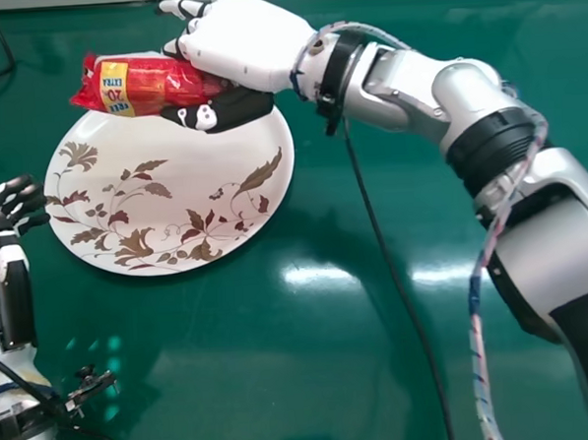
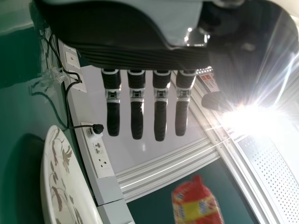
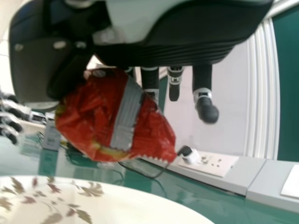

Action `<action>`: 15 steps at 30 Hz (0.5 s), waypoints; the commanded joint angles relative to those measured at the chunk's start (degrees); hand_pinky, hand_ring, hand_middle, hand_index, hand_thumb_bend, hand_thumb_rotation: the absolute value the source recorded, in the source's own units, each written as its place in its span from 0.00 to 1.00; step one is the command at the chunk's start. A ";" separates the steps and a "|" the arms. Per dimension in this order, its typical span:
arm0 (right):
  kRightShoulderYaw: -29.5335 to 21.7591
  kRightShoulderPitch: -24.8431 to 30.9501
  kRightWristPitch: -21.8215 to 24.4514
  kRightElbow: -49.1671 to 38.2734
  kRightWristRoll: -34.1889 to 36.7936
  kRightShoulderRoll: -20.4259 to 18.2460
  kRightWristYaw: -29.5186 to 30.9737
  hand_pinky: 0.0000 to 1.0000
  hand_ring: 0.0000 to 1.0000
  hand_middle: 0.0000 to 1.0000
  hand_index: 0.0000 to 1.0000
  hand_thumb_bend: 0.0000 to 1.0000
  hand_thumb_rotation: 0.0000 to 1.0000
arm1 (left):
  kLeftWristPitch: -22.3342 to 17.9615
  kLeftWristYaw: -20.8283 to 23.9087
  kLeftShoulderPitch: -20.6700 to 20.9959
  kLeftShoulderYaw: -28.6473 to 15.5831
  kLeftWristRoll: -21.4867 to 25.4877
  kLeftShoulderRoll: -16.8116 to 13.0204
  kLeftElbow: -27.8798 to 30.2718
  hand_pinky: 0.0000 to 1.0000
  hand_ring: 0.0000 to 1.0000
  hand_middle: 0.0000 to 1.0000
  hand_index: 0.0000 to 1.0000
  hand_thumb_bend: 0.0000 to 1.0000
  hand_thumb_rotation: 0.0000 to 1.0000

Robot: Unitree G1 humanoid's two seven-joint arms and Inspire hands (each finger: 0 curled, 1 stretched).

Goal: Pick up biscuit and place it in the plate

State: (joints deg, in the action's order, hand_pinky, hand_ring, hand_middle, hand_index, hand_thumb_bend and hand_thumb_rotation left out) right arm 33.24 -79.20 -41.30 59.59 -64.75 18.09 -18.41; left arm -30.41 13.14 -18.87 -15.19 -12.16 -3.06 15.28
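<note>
My right hand (image 1: pixel 250 45) is above the far edge of the plate (image 1: pixel 165 202) in the head view, its thumb and fingers closed round the red biscuit packet (image 1: pixel 154 84). The packet lies sideways in the grip, raised over the plate's rim. In the right wrist view the crinkled packet (image 3: pixel 117 116) hangs by the hand (image 3: pixel 203 93), with the floral plate (image 3: pixel 117 205) lower down. My left hand (image 1: pixel 17 207) rests at the plate's left side, fingers straight. The left wrist view shows that hand (image 2: pixel 136 107) with extended fingers, plus the packet (image 2: pixel 196 205) and plate (image 2: pixel 70 186).
A black cable (image 1: pixel 396 284) runs over the green table (image 1: pixel 283 378) beneath the right arm. Another cable (image 1: pixel 4 48) lies at the far left corner. Sockets on a grey trunking (image 2: pixel 100 156) line the table's edge in the left wrist view.
</note>
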 commanded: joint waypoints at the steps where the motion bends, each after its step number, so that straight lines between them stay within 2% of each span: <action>1: 2.43 -3.07 2.10 3.43 -0.41 -2.49 -2.10 0.11 0.40 0.46 0.50 0.51 0.00 | 0.15 -0.19 -1.41 -0.02 -0.21 0.11 -2.26 0.63 0.71 0.73 0.74 0.18 0.03; 8: 8.57 -5.73 9.32 11.46 -1.21 -7.98 -3.49 0.07 0.39 0.46 0.50 0.51 0.00 | -0.22 -0.09 -1.85 0.03 0.12 0.48 -1.97 0.64 0.71 0.73 0.74 0.18 0.08; 15: 13.83 -5.08 11.05 13.96 -2.20 -9.78 -5.29 0.07 0.39 0.45 0.50 0.51 0.00 | -0.18 -0.01 -2.25 0.10 0.31 0.92 -1.66 0.66 0.73 0.74 0.75 0.18 0.11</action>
State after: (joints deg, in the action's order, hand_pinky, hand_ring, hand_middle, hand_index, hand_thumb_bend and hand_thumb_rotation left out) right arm 45.77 -82.80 -30.31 73.33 -66.37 9.36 -23.02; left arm -30.25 13.03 -19.46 -15.20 -12.11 -2.86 16.10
